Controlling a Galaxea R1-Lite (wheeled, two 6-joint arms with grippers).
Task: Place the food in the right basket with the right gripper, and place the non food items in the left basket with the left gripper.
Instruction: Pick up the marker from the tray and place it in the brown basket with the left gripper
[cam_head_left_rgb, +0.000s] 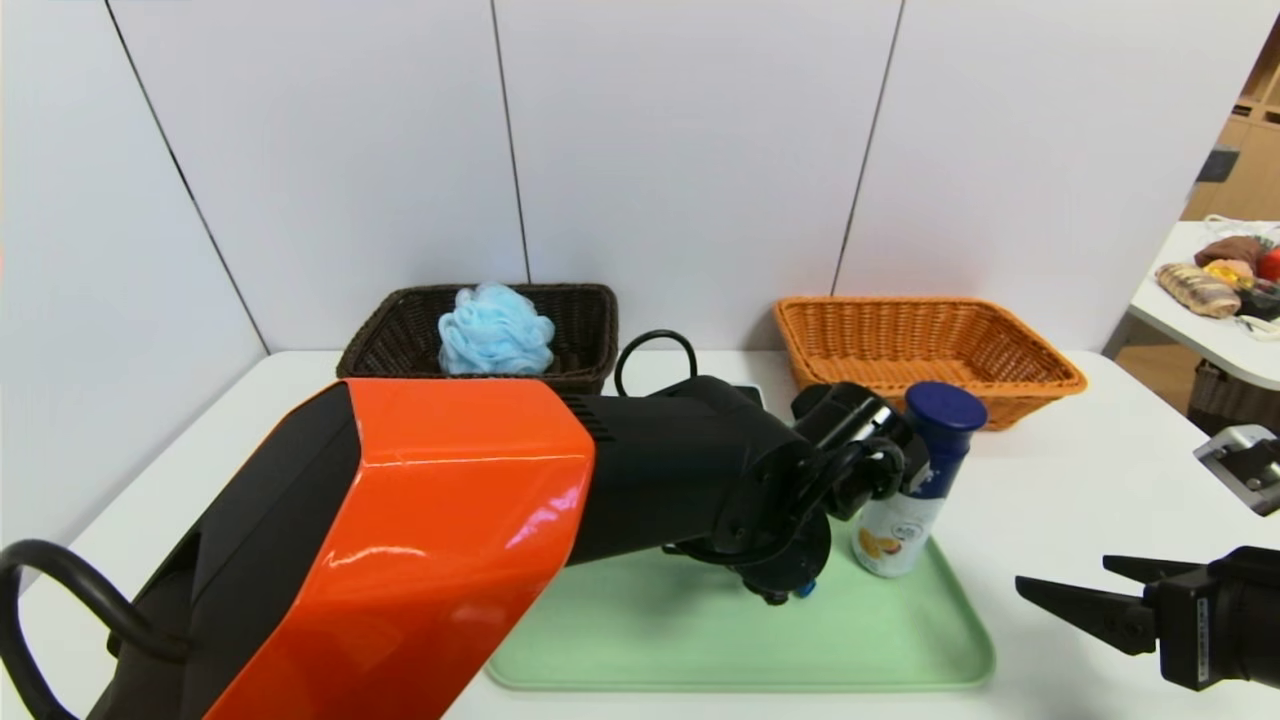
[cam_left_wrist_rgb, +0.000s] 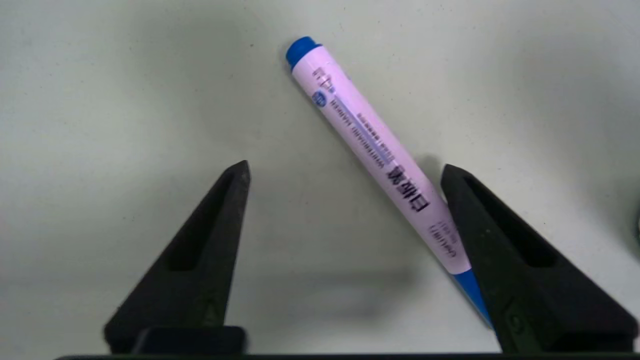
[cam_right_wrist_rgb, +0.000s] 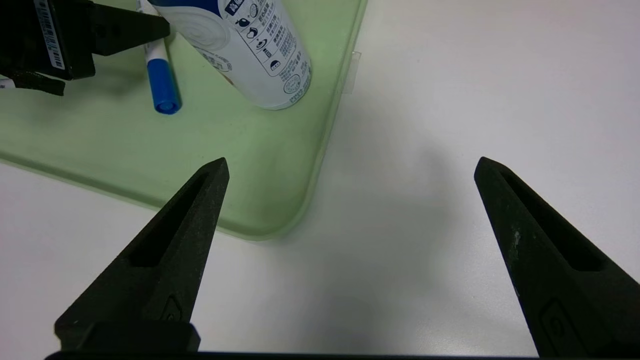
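White marker (cam_left_wrist_rgb: 375, 135) lies between the spread fingers of the left gripper (cam_left_wrist_rgb: 345, 167); at the head view's four o'clock, the right gripper (cam_head_left_rgb: 1060, 574) hangs open.

Illumination is bright and diffuse. A glossy highlight lies on the orange arm cover (cam_head_left_rgb: 455, 470). Soft shadow falls on the worktop (cam_right_wrist_rgb: 400, 225) between the fingers of the right claw (cam_right_wrist_rgb: 352, 167). In the left wrist view, the fingers of the left claw (cam_left_wrist_rgb: 345, 167) appear soft-edged; most of the small print on the marker (cam_left_wrist_rgb: 380, 155) is smeared.
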